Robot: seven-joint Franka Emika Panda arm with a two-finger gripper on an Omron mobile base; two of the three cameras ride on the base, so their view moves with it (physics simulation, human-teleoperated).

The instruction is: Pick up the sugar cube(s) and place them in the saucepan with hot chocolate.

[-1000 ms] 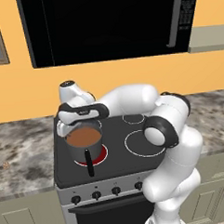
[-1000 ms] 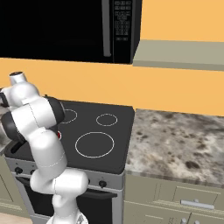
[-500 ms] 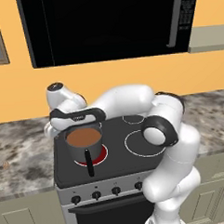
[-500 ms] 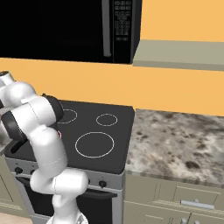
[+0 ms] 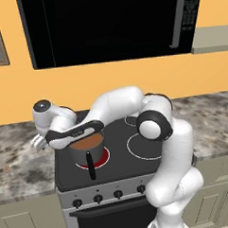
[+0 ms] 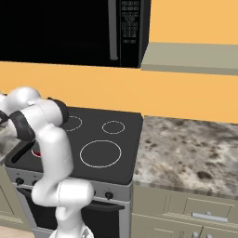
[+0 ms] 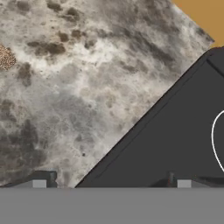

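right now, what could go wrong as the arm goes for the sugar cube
The forearm hangs just above the saucepan; lowering could bump it and slosh the hot chocolate. The sugar cube sits at the hand view's edge, well off the open tool, so a straight descent would likely miss it.

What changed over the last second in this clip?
The arm swung its hand leftward, from above the saucepan out over the stone counter beside the stove. The jaws were wide open and empty throughout. The saucepan stayed on its red burner, and the base has not moved.
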